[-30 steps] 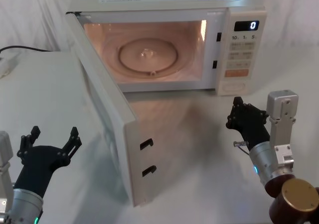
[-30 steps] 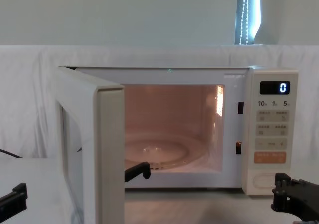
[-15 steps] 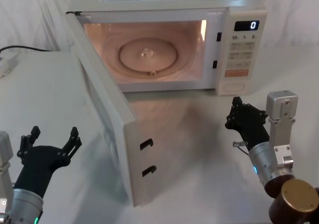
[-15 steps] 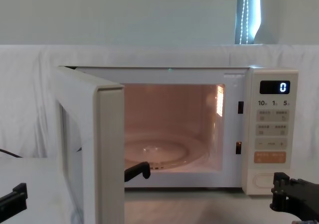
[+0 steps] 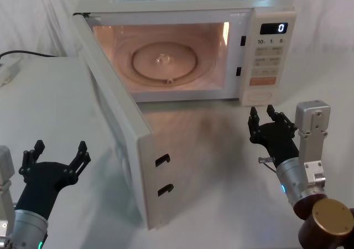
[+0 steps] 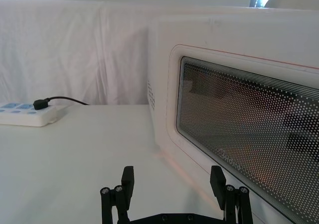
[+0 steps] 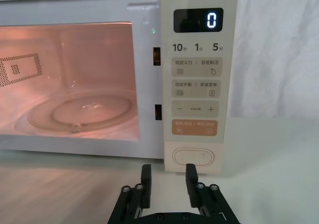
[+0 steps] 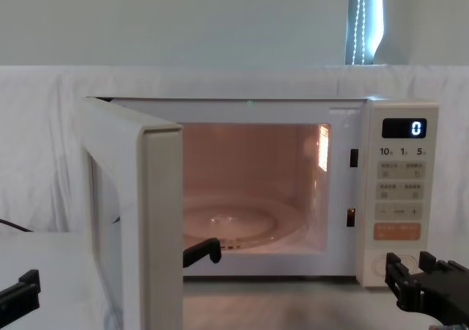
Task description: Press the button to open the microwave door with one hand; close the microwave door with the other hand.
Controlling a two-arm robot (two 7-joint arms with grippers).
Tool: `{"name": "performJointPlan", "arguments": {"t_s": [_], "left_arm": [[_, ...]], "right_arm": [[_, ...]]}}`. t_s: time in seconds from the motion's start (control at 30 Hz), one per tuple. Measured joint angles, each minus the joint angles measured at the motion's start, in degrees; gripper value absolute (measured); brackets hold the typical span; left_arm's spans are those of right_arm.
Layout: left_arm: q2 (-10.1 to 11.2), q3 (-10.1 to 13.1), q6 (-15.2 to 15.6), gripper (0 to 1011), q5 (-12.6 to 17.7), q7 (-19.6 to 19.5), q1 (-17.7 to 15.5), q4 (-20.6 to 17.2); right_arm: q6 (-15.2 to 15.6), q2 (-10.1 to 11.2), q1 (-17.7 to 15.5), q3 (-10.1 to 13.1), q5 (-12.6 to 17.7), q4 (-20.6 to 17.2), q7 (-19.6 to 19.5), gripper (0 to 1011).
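1. The bench (image 5: 50, 99) is smooth and white and carries everything here.
2. The microwave (image 5: 182, 5) sits at 12 o'clock on the bench, cavity lit, display showing 0.
3. The microwave door (image 5: 113, 122) stands swung wide open on its left hinge, its free edge reaching toward 6 o'clock; in the left wrist view its dark window faces the camera.
4. The glass turntable (image 5: 163, 61) lies on the cavity floor.
5. The left claw (image 5: 55, 159) hovers at 8 o'clock, outside the open door and apart from it, fingers spread wide.
6. The right claw (image 5: 266, 122) is at 4 o'clock, just in front of the control panel, fingers parted narrowly and holding nothing.
7. The button (image 7: 193, 157) sits at the panel's foot, below the orange key (image 7: 194, 127), just beyond the right claw's tips.
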Motion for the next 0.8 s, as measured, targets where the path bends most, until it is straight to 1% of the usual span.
{"name": "performJointPlan", "arguments": {"t_s": [0.03, 0.1, 0.17, 0.27, 0.47, 0.53, 0.57, 0.6, 0.63, 0.67, 0.7, 0.77, 0.8], "left_arm": [[0.00, 0.00, 0.00, 1001, 0.00, 0.00, 0.00, 0.00], [0.00, 0.00, 0.00, 1001, 0.00, 0.00, 0.00, 0.00], [0.00, 0.00, 0.00, 1001, 0.00, 0.00, 0.00, 0.00], [0.00, 0.00, 0.00, 1001, 0.00, 0.00, 0.00, 0.00], [0.00, 0.00, 0.00, 1001, 0.00, 0.00, 0.00, 0.00], [0.00, 0.00, 0.00, 1001, 0.00, 0.00, 0.00, 0.00], [0.00, 0.00, 0.00, 1001, 0.00, 0.00, 0.00, 0.00], [0.00, 0.00, 0.00, 1001, 0.00, 0.00, 0.00, 0.00], [0.00, 0.00, 0.00, 1001, 0.00, 0.00, 0.00, 0.00], [0.00, 0.00, 0.00, 979, 0.00, 0.00, 0.00, 0.00], [0.00, 0.00, 0.00, 962, 0.00, 0.00, 0.00, 0.00], [0.00, 0.00, 0.00, 945, 0.00, 0.00, 0.00, 0.00], [0.00, 0.00, 0.00, 896, 0.00, 0.00, 0.00, 0.00]], "right_arm": [[0.00, 0.00, 0.00, 0.00, 0.00, 0.00, 0.00, 437], [0.02, 0.00, 0.01, 0.00, 0.02, 0.00, 0.00, 515], [0.03, 0.00, 0.01, 0.00, 0.02, 0.00, 0.00, 555], [0.04, 0.00, 0.01, 0.01, 0.02, 0.00, 0.00, 669], [0.05, 0.00, 0.01, 0.03, 0.02, 0.00, 0.00, 824], [0.05, 0.00, 0.01, 0.03, 0.02, 0.00, 0.00, 894], [0.05, 0.00, 0.01, 0.03, 0.02, 0.00, 0.00, 906], [0.05, 0.00, 0.01, 0.03, 0.02, 0.00, 0.00, 947], [0.05, 0.00, 0.01, 0.03, 0.02, 0.00, 0.00, 947], [0.05, 0.00, 0.01, 0.03, 0.02, 0.00, 0.00, 984], [0.05, 0.00, 0.01, 0.03, 0.02, 0.00, 0.00, 999], [0.05, 0.00, 0.01, 0.03, 0.02, 0.00, 0.00, 1002], [0.05, 0.00, 0.01, 0.03, 0.02, 0.00, 0.00, 1002]]}}
